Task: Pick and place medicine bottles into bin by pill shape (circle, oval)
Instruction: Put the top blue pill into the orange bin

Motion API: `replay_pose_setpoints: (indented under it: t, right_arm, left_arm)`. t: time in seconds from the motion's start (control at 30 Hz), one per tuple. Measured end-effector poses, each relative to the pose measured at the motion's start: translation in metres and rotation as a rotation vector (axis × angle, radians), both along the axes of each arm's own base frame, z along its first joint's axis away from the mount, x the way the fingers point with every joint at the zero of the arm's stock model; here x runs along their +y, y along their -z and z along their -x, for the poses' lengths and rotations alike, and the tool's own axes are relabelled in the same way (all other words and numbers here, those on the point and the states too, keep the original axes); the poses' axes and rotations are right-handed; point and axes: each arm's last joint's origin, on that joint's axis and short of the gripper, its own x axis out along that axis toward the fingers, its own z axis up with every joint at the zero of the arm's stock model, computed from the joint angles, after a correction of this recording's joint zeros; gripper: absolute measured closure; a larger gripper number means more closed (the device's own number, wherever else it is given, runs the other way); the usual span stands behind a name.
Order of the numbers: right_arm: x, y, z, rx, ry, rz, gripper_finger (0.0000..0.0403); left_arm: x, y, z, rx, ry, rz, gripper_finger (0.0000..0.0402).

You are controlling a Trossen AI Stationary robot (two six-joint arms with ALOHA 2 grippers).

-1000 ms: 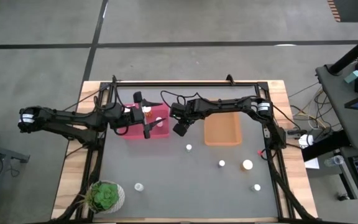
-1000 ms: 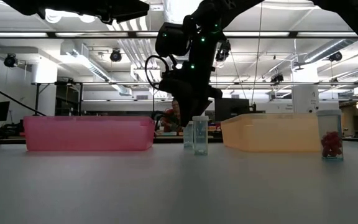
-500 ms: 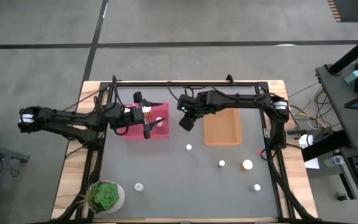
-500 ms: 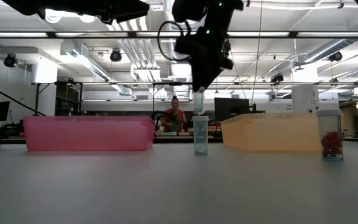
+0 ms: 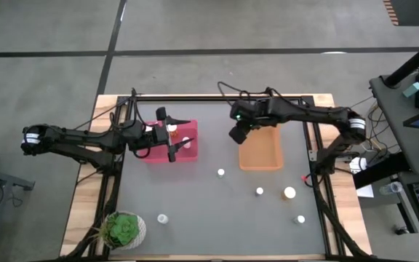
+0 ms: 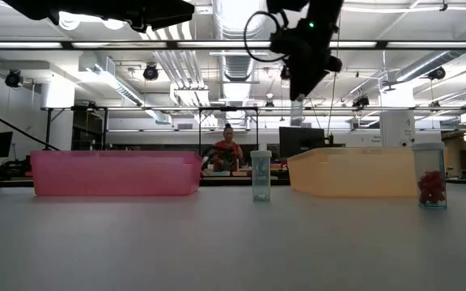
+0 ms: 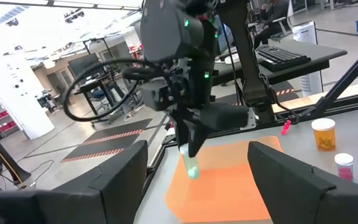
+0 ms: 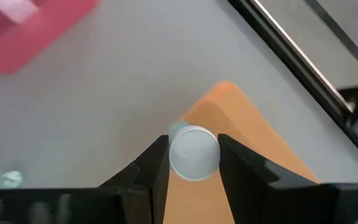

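Note:
My right gripper [image 5: 237,136] is shut on a narrow pale medicine bottle [image 7: 190,167]. It is high above the far left corner of the orange bin [image 5: 262,151]. The bottle's round white cap [image 8: 193,154] shows between the fingers in the right wrist view. My left gripper [image 5: 180,138] is open and empty over the pink bin [image 5: 153,151], where white caps show. Several bottles stand on their bases on the grey table, among them a narrow one [image 5: 221,172] and a wider orange one [image 5: 289,193]. My right gripper pinches the bottle by the sides of its white cap [image 8: 175,155] between its two fingers. The fingers come from above, pointing down. The bottle hangs upright below them [image 6: 297,113], clear of the table and the bin.
A white pot with a green plant [image 5: 124,229] stands at the near left corner. More bottles stand at the near right [image 5: 259,191] [image 5: 300,218] and near the pot [image 5: 163,218]. In the low view, a person [image 6: 228,150] is in the room behind the table.
My right gripper has risen from beside the narrow bottle in the middle of the table. It has carried its bottle up and toward the table's right and far edges, to above the orange bin's corner. The bottle is lifted clear and stays upright.

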Motion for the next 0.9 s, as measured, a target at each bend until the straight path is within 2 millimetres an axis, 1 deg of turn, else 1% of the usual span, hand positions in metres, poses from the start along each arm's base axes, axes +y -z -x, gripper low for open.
replay_pose_setpoints:
  t: [0.23, 0.57, 0.73, 0.9]
  right_arm:
    - [-0.020, 0.024, 0.019, -0.001, 0.075, -0.029, 0.0285]
    - [-0.043, 0.069, 0.038, 0.070, 0.160, -0.083, 0.0285]
    - [-0.050, 0.084, 0.045, 0.060, 0.189, -0.081, 0.0285]
    - [-0.051, 0.097, 0.048, 0.050, 0.197, -0.078, 0.0285]
  left_arm:
    - [0.000, 0.000, 0.000, -0.001, 0.000, 0.001, 0.0139]
    - [0.000, 0.000, 0.000, 0.000, 0.000, 0.001, 0.0139]
    - [0.000, 0.000, 0.000, 0.000, 0.000, 0.001, 0.0139]
    - [0.000, 0.000, 0.000, 0.001, 0.000, 0.001, 0.0139]
